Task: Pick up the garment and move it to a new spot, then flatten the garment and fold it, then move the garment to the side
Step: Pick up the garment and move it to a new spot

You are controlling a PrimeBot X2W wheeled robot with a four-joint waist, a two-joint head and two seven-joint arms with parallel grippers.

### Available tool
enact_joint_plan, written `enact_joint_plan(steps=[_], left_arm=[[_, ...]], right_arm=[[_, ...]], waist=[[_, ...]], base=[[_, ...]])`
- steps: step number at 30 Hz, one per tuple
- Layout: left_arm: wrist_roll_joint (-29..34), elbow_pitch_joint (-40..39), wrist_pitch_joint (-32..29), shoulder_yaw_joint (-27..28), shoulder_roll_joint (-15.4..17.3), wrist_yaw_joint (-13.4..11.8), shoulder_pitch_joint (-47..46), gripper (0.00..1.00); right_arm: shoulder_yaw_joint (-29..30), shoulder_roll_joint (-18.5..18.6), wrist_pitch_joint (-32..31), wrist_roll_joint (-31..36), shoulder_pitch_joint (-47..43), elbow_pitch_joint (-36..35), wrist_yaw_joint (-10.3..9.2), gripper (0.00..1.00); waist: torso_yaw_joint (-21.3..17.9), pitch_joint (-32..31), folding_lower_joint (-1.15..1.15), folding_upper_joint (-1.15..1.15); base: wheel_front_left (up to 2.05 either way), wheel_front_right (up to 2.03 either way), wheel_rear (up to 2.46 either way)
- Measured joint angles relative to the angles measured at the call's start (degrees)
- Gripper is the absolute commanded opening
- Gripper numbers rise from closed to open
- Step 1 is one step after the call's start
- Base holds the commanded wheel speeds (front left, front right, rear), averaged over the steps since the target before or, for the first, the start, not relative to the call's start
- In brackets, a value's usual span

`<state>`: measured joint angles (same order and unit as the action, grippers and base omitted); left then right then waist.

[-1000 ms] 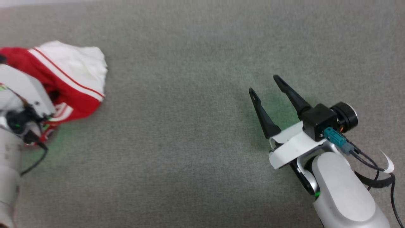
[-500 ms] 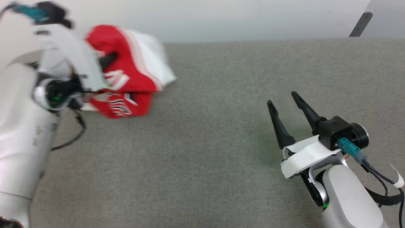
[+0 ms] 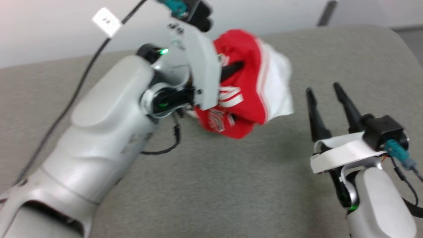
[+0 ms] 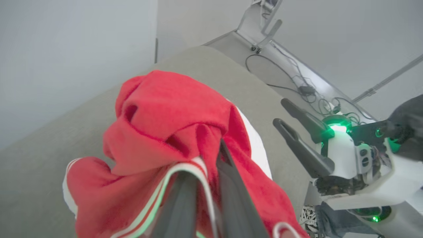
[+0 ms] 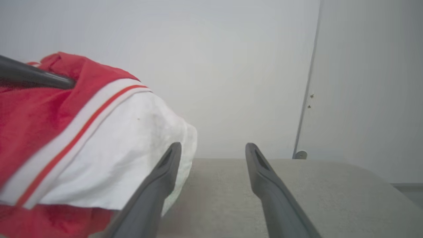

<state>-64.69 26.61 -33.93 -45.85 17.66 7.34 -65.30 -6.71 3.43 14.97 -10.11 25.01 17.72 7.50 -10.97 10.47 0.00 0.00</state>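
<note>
While left gripper (image 3: pixel 236 67) clamps the bunched garment (image 3: pixel 248 86), right gripper (image 3: pixel 323 87) stands wide, empty.

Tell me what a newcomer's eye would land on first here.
The bunched red-and-white garment, upper middle of the head view, draws the eye first, held up over the grey table by the left gripper, shut on its fabric. Next comes the right gripper at the lower right, open and empty, just beside the garment.

Blurred garment (image 3: pixel 246 96) lettering; left gripper (image 4: pixel 206 185) tips buried in folds.
</note>
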Motion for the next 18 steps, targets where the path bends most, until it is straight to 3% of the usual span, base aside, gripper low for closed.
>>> enact_joint_plan(steps=[2, 6, 14, 18], left_arm=[[-0.36, 1.85, 1.56, -1.01, -1.53, 0.01, -1.32, 0.00], [0.64, 7.75, 3.38, -4.83, -0.75, 0.04, -2.13, 0.00], [3.15, 18.86, 2.05, -13.24, 6.01, 0.04, -1.86, 0.00], [3.94, 20.33, 0.53, -17.02, 7.11, 0.11, -3.50, 0.00]], right_arm=[[1.09, -0.09, 0.01, -0.37, 0.09, -0.98, 0.00, 1.00], [1.81, -0.31, 0.01, -1.55, 0.24, -2.29, 0.00, 1.00], [0.86, -0.33, 0.01, -6.76, 0.03, -3.63, 0.00, 1.00], [0.49, -0.35, 0.01, -7.79, -0.17, -4.09, 0.00, 1.00]], waist=[[-1.77, 1.13, 0.00, 0.00], [-5.49, 3.71, 0.00, 0.00], [-12.28, 8.87, 0.00, 0.00], [-14.65, 11.46, 0.00, 0.00]], base=[[0.00, 0.00, 0.00], [0.00, 0.00, 0.00], [0.00, 0.00, 0.00], [0.00, 0.00, 0.00]])
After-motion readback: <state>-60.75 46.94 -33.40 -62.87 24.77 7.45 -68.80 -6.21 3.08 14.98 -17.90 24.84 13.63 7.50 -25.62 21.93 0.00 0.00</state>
